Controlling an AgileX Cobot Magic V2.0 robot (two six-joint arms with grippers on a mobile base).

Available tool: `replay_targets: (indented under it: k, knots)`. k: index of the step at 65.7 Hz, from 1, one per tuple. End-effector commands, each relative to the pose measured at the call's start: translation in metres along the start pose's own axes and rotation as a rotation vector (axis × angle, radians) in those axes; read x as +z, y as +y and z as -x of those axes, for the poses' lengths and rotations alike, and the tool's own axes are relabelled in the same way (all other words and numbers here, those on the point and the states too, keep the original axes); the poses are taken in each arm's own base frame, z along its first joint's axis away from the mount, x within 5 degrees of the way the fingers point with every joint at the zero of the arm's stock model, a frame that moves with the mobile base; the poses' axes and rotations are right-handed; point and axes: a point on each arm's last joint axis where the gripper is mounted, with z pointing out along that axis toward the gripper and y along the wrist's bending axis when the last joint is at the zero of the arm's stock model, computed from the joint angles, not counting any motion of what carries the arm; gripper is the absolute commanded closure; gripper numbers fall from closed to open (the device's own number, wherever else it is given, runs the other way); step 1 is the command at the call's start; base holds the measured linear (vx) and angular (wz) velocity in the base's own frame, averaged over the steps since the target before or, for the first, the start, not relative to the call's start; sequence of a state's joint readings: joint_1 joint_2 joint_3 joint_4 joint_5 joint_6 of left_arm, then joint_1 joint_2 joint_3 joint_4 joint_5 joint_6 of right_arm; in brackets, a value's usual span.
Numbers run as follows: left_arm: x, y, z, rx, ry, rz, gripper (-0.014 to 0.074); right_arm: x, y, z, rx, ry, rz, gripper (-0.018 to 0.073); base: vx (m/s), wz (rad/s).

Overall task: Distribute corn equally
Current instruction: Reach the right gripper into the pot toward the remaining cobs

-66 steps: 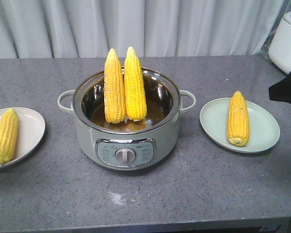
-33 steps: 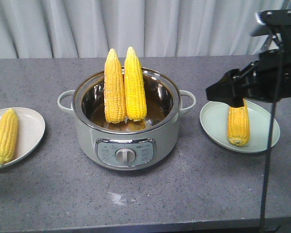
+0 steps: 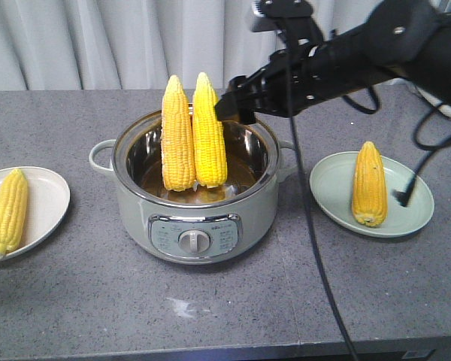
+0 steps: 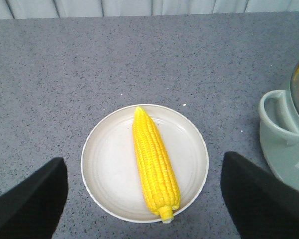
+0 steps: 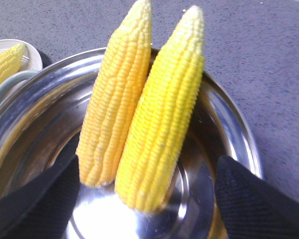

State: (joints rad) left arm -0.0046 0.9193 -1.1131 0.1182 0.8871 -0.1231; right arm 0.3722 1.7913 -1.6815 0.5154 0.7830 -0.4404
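Two corn cobs (image 3: 178,135) (image 3: 209,131) stand upright side by side, leaning on the far rim of the pale green cooker pot (image 3: 135,203). My right gripper (image 3: 233,105) hovers just right of their tips. In the right wrist view it is open (image 5: 147,199), with the cobs (image 5: 114,104) (image 5: 164,114) ahead between its spread fingers. One corn (image 3: 6,210) lies on the left plate (image 3: 49,195), another corn (image 3: 369,184) on the right plate (image 3: 331,184). My left gripper (image 4: 144,199) is open above the left plate (image 4: 104,164) and its corn (image 4: 153,159).
A black cable (image 3: 316,248) hangs from the right arm down across the table in front of the pot's right side. The pot's handle (image 4: 279,119) lies right of the left plate. A grey curtain runs behind the table.
The right arm swept in from the right edge, passed over the right plate and now reaches above the pot's rear right rim beside the standing cobs. The corn has not moved.
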Motion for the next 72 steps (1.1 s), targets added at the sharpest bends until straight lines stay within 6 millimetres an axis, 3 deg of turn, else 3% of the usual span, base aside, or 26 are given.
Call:
replay_targets:
  k: [1,12,42,72]
  knots:
    - [-0.008,-0.001,0.011,-0.010,-0.089,-0.011,0.0010,-0.007,0.008,0.024,-0.026,-0.107,-0.004,0.0013,0.00,0.00]
    - [-0.008,-0.001,0.011,-0.010,-0.089,-0.011,0.0010,0.016,0.003,0.033,-0.031,-0.137,-0.023,0.0013,0.00,0.00]
    - [-0.008,-0.001,0.011,-0.010,-0.090,-0.012,0.0010,0.043,-0.012,0.037,-0.019,-0.221,-0.089,0.0013,0.00,0.00]
    - [-0.008,-0.001,0.011,-0.010,-0.091,-0.012,0.0010,0.047,-0.016,0.040,-0.011,-0.271,-0.106,0.0013,0.00,0.00]
